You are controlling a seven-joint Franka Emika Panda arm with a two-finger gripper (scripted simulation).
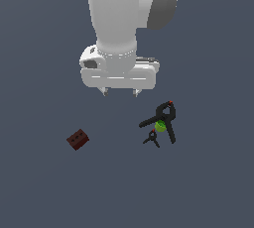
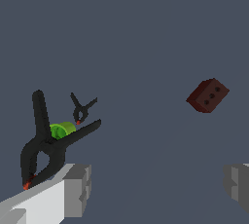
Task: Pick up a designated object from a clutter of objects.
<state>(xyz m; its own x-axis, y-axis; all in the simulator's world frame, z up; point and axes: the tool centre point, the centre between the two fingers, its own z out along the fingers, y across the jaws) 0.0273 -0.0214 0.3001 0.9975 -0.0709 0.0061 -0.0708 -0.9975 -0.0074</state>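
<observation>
1. The white Panda gripper hangs above the dark grey floor, fingers spread wide, holding nothing.
2. The small dark red-brown brick-like block lies alone toward the exterior view's left, well apart from the rest.
3. To the exterior view's right, a large black spring clamp straddles a short green cylinder, a tiny black clamp just beside it.

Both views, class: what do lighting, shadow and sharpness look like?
Exterior view: flat even light, no cast shadows under the dark red-brown holed block or large black clamp; soft shading on the white arm. Wrist view: equally shadowless, slightly soft; open gripper fingers cropped by the frame edge.
</observation>
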